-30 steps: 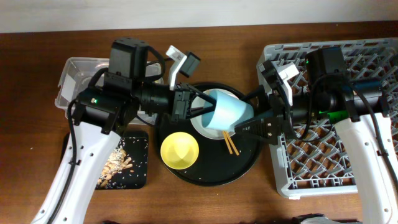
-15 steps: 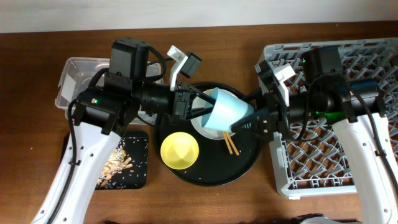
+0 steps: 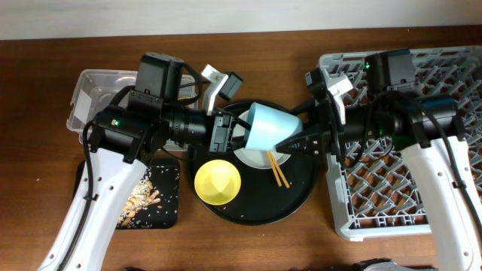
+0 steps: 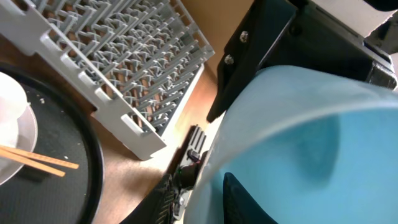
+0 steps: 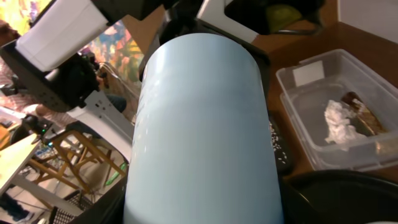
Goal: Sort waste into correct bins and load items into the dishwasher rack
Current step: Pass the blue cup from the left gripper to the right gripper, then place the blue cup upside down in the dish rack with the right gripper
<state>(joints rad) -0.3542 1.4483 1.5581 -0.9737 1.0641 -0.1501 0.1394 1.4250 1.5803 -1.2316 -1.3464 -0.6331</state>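
The light-blue cup [image 3: 269, 126] hangs tilted above the pale plate [image 3: 252, 156] on the round black tray. My left gripper [image 3: 239, 132] is opening at its rim, one finger inside the cup [image 4: 311, 137] and one outside [image 4: 205, 199]. My right gripper [image 3: 296, 135] has a finger against each side of the cup's body [image 5: 205, 124]. The chopsticks [image 3: 277, 172] and yellow bowl [image 3: 218, 181] lie on the round tray. The tissue [image 5: 339, 121] and wrapper [image 5: 364, 112] lie in the clear tub [image 3: 94, 94]. Food scraps lie on the flat black tray [image 3: 151, 197]. The pink cup is partly in view at the left edge of the left wrist view.
The grey dishwasher rack [image 3: 399, 203] fills the right side, under my right arm, and shows in the left wrist view [image 4: 124, 56]. The round black tray [image 3: 301, 196] sits between the rack and the flat black tray. The clear tub stands at the back left.
My right gripper has moved left and its fingers have come in around the cup's base. The cup has tipped more upright. The left arm has shifted slightly.
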